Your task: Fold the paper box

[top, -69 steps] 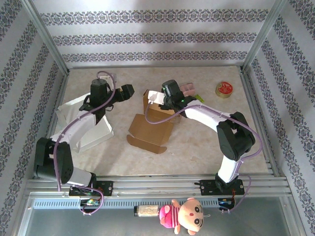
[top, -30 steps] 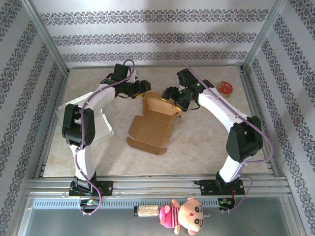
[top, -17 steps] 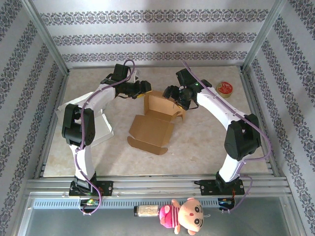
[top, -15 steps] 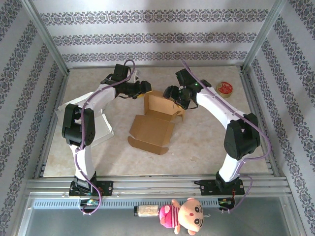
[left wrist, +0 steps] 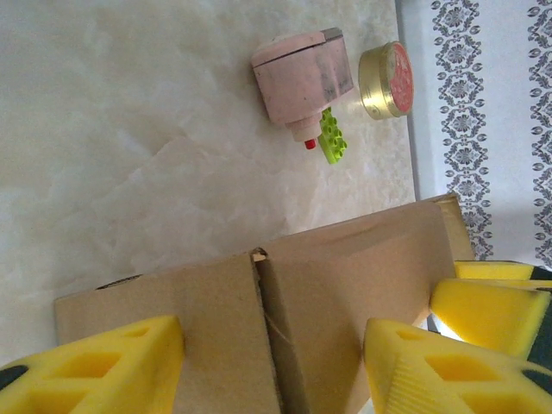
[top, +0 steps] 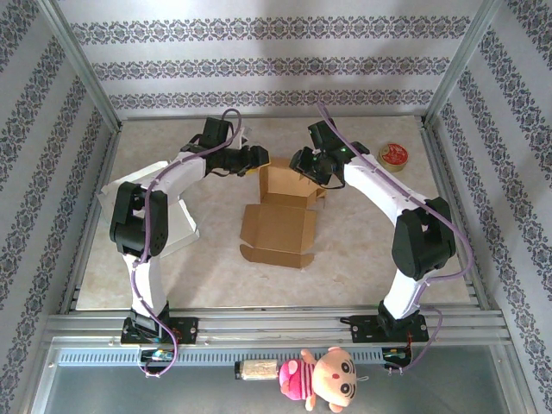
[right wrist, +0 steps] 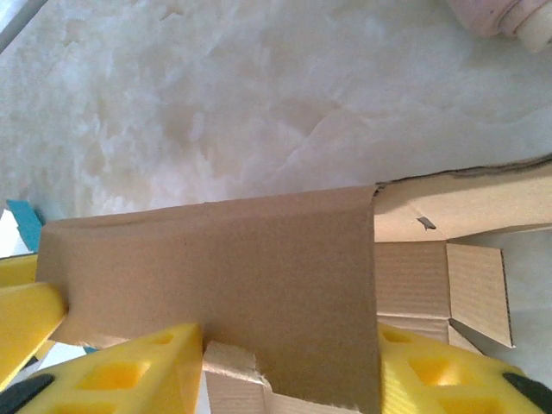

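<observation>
Left gripper [top: 257, 158] and right gripper [top: 301, 164] sit half-spread at the paper box [top: 278, 226], on its raised far wall. Can't tell if either clamps it. Box sits mid table [top: 371, 250], near flap lying flat.

Bright, even, diffuse light floods the counter [top: 371, 259], with faint soft shadows just beside the paper box [top: 279, 228]. Beyond the box, marble glares pale in both wrist views; close foreground slightly soft.
</observation>
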